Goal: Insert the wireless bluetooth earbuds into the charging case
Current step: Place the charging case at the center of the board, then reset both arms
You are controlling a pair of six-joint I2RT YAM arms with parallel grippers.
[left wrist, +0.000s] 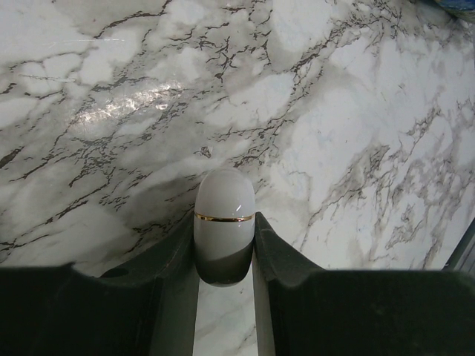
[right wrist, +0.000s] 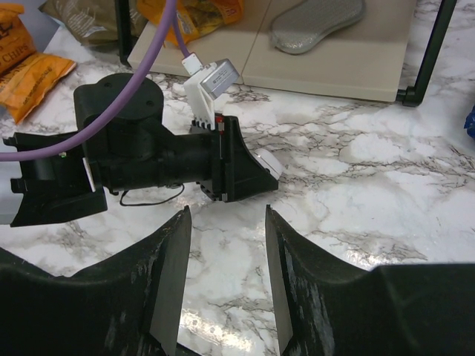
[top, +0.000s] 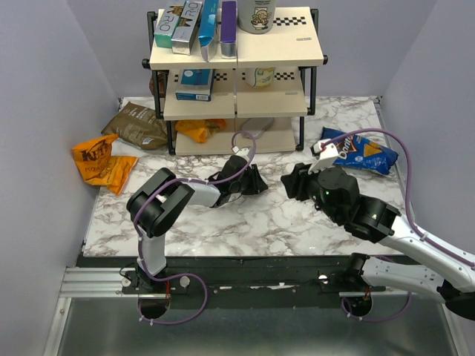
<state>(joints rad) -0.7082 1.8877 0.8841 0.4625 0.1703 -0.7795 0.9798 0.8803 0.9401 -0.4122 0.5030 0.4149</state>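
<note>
Two grippers are mine, and they face each other over the middle of the marble table (top: 245, 222), near one another but apart. My left gripper (top: 258, 182) is clamped on the charging case (left wrist: 224, 211), with one finger (left wrist: 174, 256) pressed to each flank. Seen from my left wrist, the case is a glossy pale oval with a thin gold line round it, its two halves closed together; its rounded end juts out past my fingertips, low over the marble, though I cannot tell whether it touches the top. My right gripper (right wrist: 225, 222) stands with its jaws apart and only bare marble between them; it points straight at the left gripper, and from my right wrist a small white corner of the case shows at that gripper's tip.

A purple cable (right wrist: 141, 89) loops over my left wrist. Behind both arms stands a wooden shelf rack (top: 237, 74) with boxes on its tiers; orange snack bags (top: 100, 159) and a brown bag (top: 137, 126) lie to its left, and a blue chip bag (top: 364, 152) lies to its right, just beyond my right arm.
</note>
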